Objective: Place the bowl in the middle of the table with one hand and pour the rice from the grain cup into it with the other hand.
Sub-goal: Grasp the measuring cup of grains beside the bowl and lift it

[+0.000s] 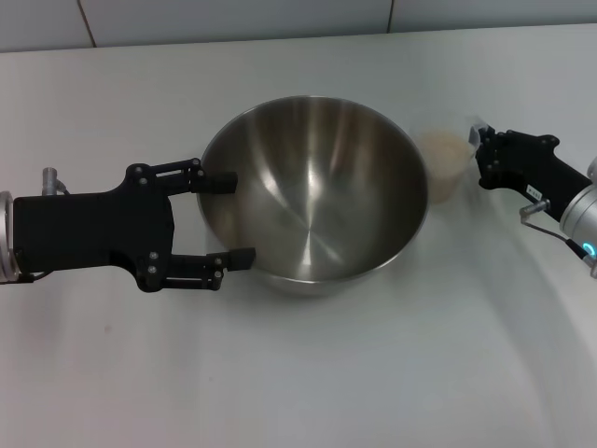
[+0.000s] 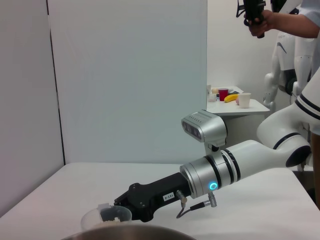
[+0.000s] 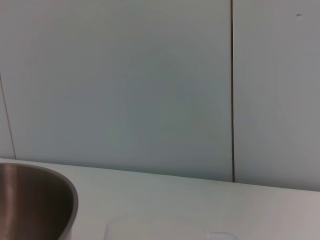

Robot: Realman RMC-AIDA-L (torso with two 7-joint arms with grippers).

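The big steel bowl (image 1: 312,196) stands upright near the middle of the white table (image 1: 373,373). My left gripper (image 1: 233,217) is open at the bowl's left side, both fingertips above the rim. Just right of the bowl stands the clear grain cup (image 1: 443,159) with pale rice (image 1: 446,147) in it. My right gripper (image 1: 480,154) is at the cup's right side, its fingers closed on the cup's handle. The left wrist view shows the cup (image 2: 106,216) in the right gripper (image 2: 117,212), behind the bowl's rim (image 2: 125,232).
A tiled wall runs along the table's far edge. The left wrist view shows a white partition (image 2: 130,80), a side table (image 2: 235,105) with cups and a banana, and a person (image 2: 292,20) beyond. Bare tabletop lies in front of the bowl.
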